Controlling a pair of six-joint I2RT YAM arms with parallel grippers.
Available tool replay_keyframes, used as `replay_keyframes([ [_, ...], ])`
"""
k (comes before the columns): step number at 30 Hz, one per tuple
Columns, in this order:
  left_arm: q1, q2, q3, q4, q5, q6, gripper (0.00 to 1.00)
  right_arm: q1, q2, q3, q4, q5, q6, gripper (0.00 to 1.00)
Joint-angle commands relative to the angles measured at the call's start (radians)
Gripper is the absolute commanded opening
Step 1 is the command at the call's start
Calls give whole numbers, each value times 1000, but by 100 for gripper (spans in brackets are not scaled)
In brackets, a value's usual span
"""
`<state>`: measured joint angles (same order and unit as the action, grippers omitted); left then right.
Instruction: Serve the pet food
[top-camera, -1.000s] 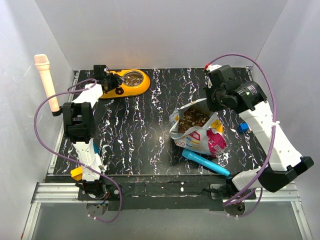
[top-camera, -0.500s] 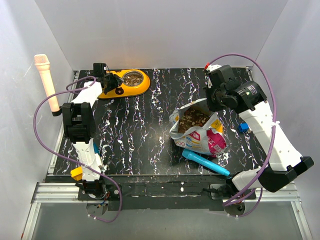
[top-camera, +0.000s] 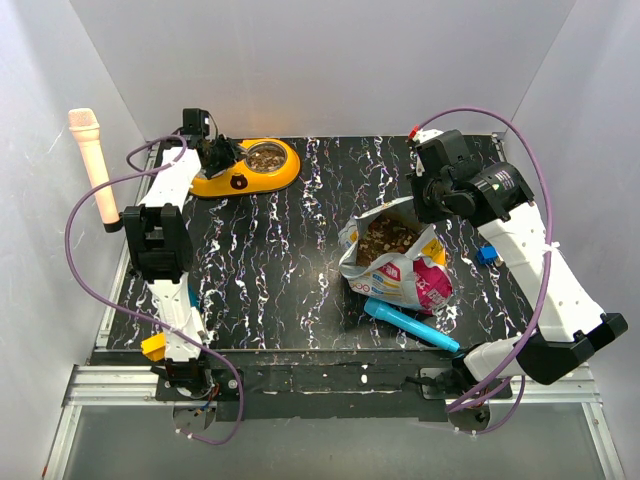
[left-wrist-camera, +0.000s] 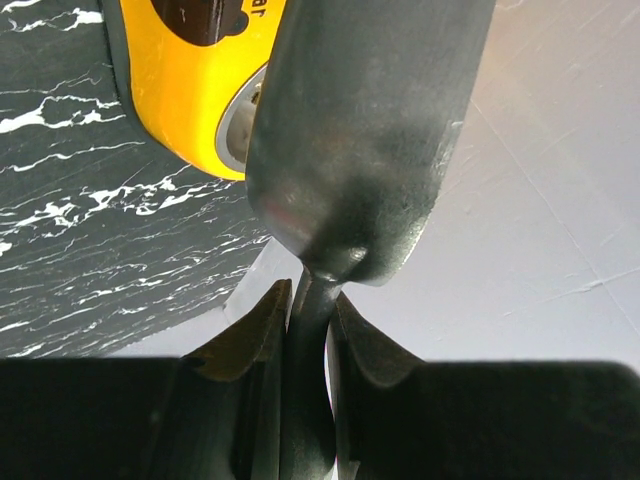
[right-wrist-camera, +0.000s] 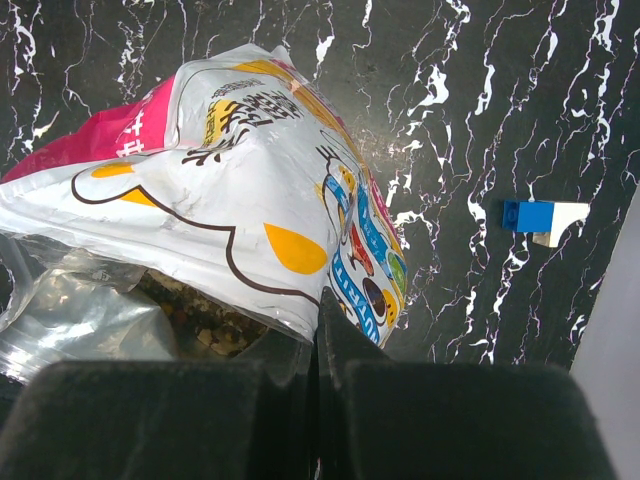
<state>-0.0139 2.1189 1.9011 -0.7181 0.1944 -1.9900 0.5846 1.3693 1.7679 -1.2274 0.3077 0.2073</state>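
Now the left gripper (top-camera: 207, 150) has lifted back from the orange bowl (top-camera: 283, 175), its arm stretched to the far-left corner and its fingers pinching the scoop (left-wrist-camera: 360, 140) handle. Bent over the pouch (right-wrist-camera: 250, 190), the right gripper (right-wrist-camera: 318, 325) clamps its rim. The pet food (top-camera: 388, 238) sits in the pouch and in one bowl cup.

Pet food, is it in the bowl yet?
Partly. One side of the bowl already has pet food. The left gripper holds the scoop at the bowl; the right gripper pinches the pouch open. The bowl's other side is hidden, and plenty remains in the pouch.
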Motion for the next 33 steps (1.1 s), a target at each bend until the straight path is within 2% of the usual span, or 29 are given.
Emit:
replay_keyframes([
  [1,12,9,99,-150,46,-696,0,-6,-79,107,132,64,-2,1],
  [4,12,29,122,-191,92,-696,0,-6,-82,108,129,65,0,1],
  [11,64,72,216,-311,82,-693,0,-6,-92,87,137,79,-8,1],
  [22,72,98,233,-290,77,-694,0,-6,-87,85,135,77,-8,1],
  [30,77,174,398,-329,106,-693,0,-6,-85,87,134,76,-6,1],
  [33,78,174,383,-324,115,-693,0,-6,-84,87,135,74,-8,1],
])
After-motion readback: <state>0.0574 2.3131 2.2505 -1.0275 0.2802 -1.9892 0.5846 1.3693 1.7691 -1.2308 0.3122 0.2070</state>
